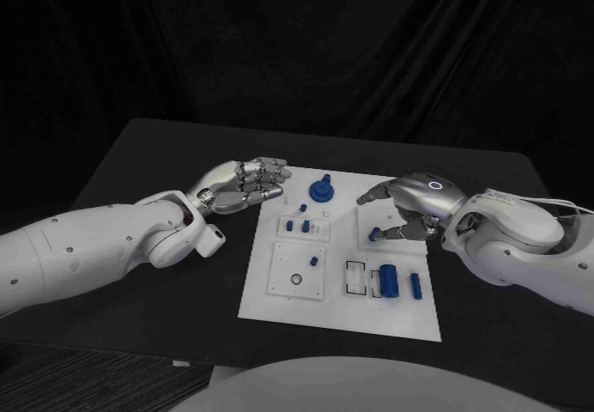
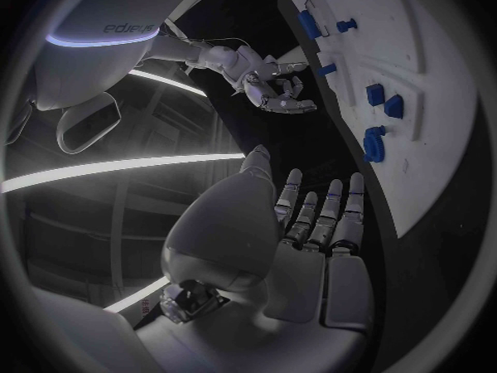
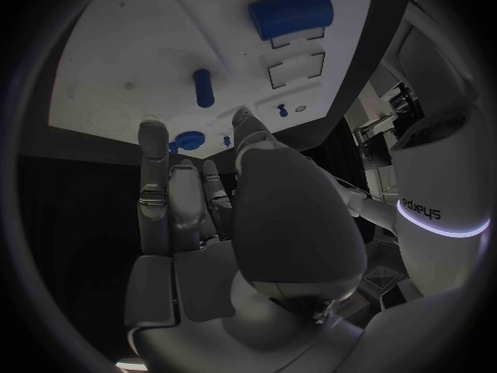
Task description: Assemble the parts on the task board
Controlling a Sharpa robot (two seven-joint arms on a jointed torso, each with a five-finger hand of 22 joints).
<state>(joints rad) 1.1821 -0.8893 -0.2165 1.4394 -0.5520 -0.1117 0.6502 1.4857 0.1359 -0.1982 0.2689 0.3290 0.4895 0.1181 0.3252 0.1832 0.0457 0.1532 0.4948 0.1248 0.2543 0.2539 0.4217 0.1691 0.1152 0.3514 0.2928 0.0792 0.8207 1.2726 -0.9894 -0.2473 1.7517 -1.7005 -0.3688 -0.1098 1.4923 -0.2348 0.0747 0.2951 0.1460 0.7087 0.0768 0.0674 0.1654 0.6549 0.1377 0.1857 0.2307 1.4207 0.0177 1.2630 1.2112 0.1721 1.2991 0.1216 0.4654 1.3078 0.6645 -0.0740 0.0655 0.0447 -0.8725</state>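
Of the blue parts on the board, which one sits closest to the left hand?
The round blue part at the task board's far edge. It lies just beside the left hand's fingertips; the other blue parts sit nearer the robot or toward the right hand.

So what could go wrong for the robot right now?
The right hand hovers right over a small blue part on the task board; a clumsy pinch could knock it away. The blue cylinder lies on its side, so a bump might roll it. The left hand sits at the board's edge, close to the round blue knob, and could nudge it.
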